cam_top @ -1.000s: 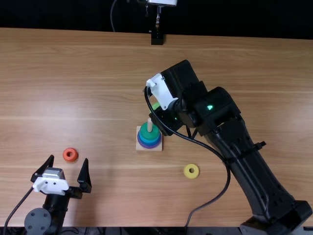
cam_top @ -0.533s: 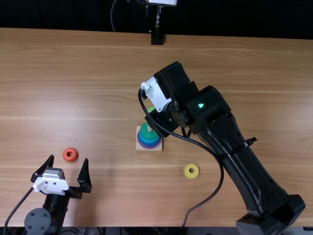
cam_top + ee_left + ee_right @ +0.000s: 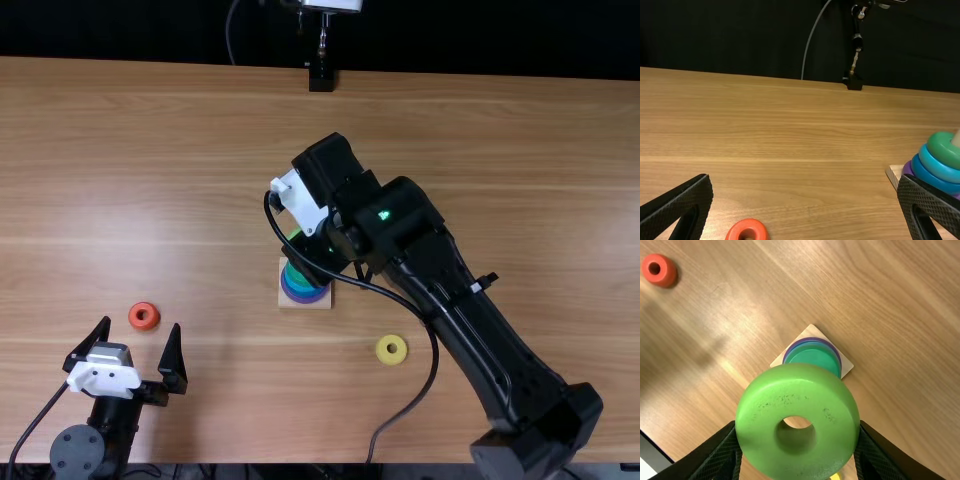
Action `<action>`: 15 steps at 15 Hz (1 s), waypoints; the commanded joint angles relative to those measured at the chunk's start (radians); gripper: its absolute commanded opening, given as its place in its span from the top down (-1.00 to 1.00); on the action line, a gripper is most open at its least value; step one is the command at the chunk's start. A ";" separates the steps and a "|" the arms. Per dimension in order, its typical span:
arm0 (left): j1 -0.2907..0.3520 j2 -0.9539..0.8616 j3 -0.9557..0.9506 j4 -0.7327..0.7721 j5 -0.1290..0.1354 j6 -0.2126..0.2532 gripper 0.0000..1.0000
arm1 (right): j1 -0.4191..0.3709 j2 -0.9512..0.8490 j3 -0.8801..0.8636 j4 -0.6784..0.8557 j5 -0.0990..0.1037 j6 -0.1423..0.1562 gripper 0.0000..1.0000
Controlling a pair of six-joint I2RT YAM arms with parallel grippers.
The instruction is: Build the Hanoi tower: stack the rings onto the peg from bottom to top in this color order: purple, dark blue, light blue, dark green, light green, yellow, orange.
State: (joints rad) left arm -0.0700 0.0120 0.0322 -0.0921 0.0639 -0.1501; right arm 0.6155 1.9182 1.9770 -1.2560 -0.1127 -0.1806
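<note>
Wood (image 3: 180, 180) below, left claw (image 3: 140, 326) spread, right claw (image 3: 798, 425) pinching the light green ring (image 3: 757, 430), we should centre it over the peg (image 3: 956, 139)

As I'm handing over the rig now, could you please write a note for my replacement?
Left gripper: open, empty, near the orange ring.
Right gripper: shut on the light green ring, above the stack.
Done: purple, dark blue, light blue and dark green rings on the peg.
Left: place light green, then yellow (on the table, top view's right of the stack), then orange.
</note>
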 commanded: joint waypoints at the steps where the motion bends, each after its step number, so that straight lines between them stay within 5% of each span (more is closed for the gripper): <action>1: 0.013 -0.012 -0.032 -0.004 0.017 0.005 -1.00 | 0.010 0.004 0.005 0.001 -0.007 0.004 1.00; 15: 0.013 -0.012 -0.032 -0.004 0.017 0.005 -1.00 | 0.009 0.025 -0.041 0.003 -0.007 0.002 1.00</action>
State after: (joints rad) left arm -0.0700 0.0120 0.0322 -0.0921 0.0635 -0.1505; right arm 0.6155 1.9194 1.9499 -1.2541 -0.1120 -0.1806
